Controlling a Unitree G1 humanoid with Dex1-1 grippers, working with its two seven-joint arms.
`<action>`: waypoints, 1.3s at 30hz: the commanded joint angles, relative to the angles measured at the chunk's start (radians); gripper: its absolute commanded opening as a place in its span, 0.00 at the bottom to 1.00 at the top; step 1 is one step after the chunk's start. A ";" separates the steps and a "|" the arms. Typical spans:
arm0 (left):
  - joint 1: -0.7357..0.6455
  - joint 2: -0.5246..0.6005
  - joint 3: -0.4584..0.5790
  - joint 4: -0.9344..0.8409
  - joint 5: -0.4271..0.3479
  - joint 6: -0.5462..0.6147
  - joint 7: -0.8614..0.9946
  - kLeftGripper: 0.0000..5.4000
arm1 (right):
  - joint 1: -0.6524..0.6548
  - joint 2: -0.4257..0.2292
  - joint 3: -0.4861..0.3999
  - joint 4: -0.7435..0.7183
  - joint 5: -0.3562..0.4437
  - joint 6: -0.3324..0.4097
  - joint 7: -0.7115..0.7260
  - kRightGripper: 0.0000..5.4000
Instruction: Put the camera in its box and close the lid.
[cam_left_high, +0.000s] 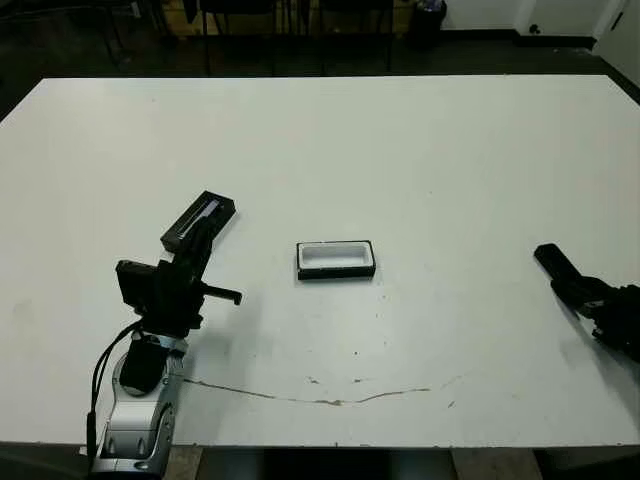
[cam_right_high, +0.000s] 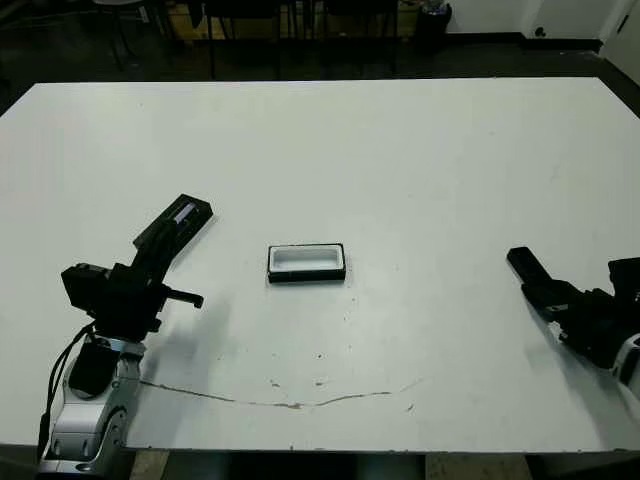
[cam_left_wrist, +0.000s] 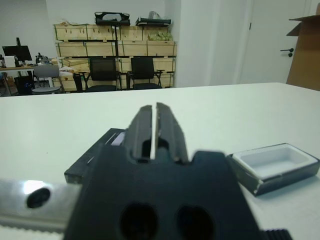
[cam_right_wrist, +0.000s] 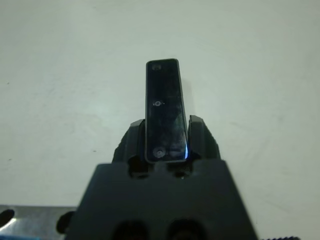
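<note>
Status: 0 of 2 steps complete. The right gripper (cam_right_wrist: 166, 131) clamps the camera (cam_right_wrist: 164, 107) between its fingers at the table's right side, well apart from the box (cam_left_high: 336, 260). The box sits open and empty at mid-table. The lid (cam_left_high: 198, 221) lies left of the box; the left gripper (cam_left_wrist: 154, 131) — fingers pressed together, holding nothing — hovers over its near end, apparently without contact. Remaining: insert camera, fit lid.

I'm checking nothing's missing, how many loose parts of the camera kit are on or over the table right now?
3: the box open at the centre; the lid lying by the left claw; the camera gripped in the right claw.
</note>
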 joint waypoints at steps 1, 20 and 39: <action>0.016 0.005 -0.001 0.003 0.004 0.022 0.002 0.00 | -0.012 0.001 0.018 -0.054 0.011 0.038 0.024 0.13; 0.037 -0.001 -0.005 -0.021 0.007 0.031 0.019 0.00 | -0.648 0.068 0.453 -0.026 -0.161 -0.066 0.303 0.13; 0.033 -0.007 0.002 0.001 -0.001 0.020 0.014 0.00 | -0.876 0.140 0.787 0.089 -0.383 0.018 0.661 0.13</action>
